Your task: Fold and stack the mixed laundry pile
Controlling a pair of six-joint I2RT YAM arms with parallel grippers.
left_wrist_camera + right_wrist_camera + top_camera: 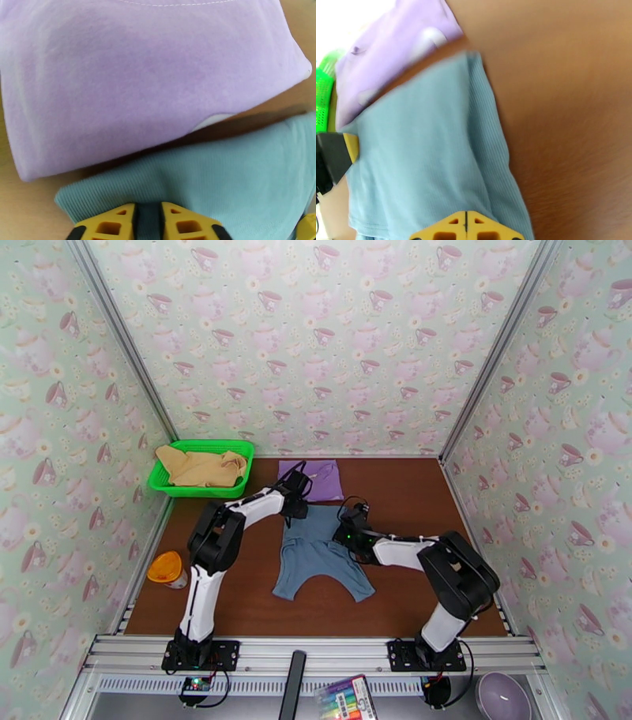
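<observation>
Top external view has the slate-blue ribbed shirt (320,556) spread out in the middle of the brown wooden table (419,500). A folded purple cotton T-shirt (320,477) lies just beyond its far edge. The tan-yellow cloth garment (197,467) sits crumpled in the green plastic mesh basket (237,447) at the far left corner.

Both arms reach to the blue shirt, the left at its far left corner and the right partway down its right side. Left wrist view: the left gripper (148,223) has its yellow fingertips (110,225) a little apart with blue cloth in the gap, and honestly it's impossible to tell if it's pinching. Right wrist view: the right gripper (466,227) has its jaws pressed tight together, with the shirt's creases running right into them, so it looks like a pinch on the cloth.
</observation>
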